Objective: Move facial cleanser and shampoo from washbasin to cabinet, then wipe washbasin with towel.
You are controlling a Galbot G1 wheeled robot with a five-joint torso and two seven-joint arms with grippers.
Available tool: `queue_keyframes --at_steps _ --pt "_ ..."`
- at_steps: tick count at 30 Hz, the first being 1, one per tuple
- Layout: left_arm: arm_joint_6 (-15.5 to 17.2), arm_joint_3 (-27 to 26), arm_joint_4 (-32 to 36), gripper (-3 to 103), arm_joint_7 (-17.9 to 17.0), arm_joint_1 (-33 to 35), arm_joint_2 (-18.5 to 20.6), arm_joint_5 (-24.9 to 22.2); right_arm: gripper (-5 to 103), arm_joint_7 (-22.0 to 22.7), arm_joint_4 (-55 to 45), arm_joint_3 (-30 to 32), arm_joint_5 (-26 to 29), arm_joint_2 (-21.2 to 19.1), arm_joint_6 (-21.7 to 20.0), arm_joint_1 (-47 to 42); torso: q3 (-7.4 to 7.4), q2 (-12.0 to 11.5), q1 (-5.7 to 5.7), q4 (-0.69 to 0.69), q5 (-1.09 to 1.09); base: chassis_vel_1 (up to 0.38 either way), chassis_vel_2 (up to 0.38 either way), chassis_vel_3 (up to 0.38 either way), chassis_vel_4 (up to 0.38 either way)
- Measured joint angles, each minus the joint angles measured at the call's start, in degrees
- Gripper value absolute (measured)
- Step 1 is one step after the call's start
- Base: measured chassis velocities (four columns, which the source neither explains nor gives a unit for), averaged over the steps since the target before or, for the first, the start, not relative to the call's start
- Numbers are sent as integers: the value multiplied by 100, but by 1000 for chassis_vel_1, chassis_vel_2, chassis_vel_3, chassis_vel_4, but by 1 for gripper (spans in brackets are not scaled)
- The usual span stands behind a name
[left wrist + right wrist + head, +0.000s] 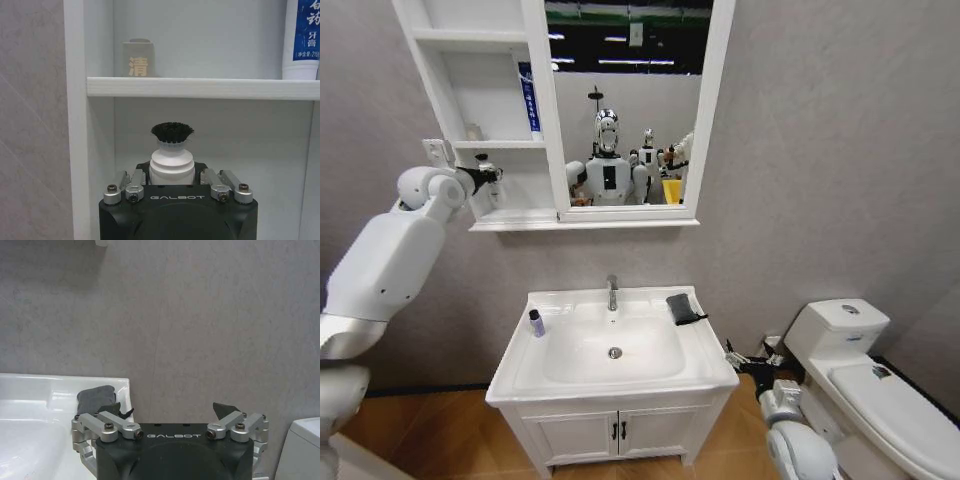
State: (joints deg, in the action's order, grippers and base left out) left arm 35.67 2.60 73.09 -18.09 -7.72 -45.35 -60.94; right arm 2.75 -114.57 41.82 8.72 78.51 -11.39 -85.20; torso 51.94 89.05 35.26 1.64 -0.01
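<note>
The left gripper [490,178] is raised into the lowest open compartment of the cabinet [500,146], clamped on a white bottle with a black bristled top [172,157]. A small dark bottle [536,322] stands on the washbasin [610,348] rim at its left, and the towel [682,307] lies at its back right corner. The right gripper [171,421] hangs low beside the washbasin, fingers apart.
</note>
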Motion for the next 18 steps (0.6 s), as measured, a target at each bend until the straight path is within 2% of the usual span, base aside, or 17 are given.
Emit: queue_keyframes --at_steps 14,17,18 --pt "-70 59 -314 42 -31 -40 -217 241 100 -36 -31 -9 18 -5 152 -80 0 0 0 1 1 0 0 0 0" --pt "-109 63 -381 45 -32 -44 -254 304 100 -48 -53 -4 49 -26 156 -76 0 0 -1 -1 0 0 0 0 0" --pt "-126 62 -384 51 -32 -44 -272 312 100 -53 -61 7 67 -39 163 -66 0 0 -1 0 0 0 0 0 0"
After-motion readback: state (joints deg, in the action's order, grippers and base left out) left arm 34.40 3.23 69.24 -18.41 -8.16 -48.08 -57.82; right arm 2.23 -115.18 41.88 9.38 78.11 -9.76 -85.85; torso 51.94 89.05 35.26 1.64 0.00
